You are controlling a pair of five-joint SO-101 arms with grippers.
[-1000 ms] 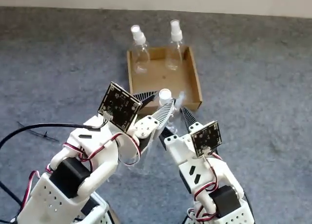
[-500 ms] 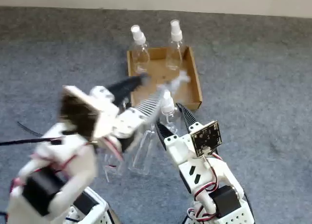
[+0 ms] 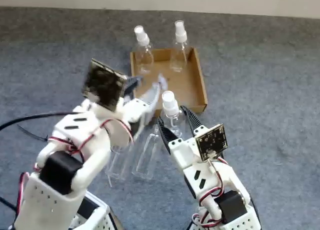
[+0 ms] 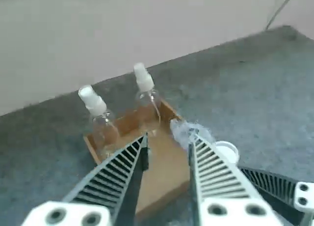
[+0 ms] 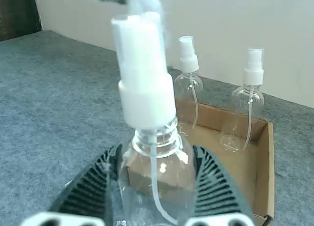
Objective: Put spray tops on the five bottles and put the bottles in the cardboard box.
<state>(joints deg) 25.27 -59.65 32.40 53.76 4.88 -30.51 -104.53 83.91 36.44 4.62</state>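
Your right pincer (image 3: 172, 118) clamps the clear round bottle (image 5: 153, 189), white top (image 5: 143, 83) on, beside the cardboard box (image 3: 201, 83); your left pincer (image 4: 168, 137) gapes above that box.

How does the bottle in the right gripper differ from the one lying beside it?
The held bottle stands upright; the lying bottle is on its side. The held bottle carries a spray top; the lying bottle has none. The right gripper clamps only the held one. Both are clear.
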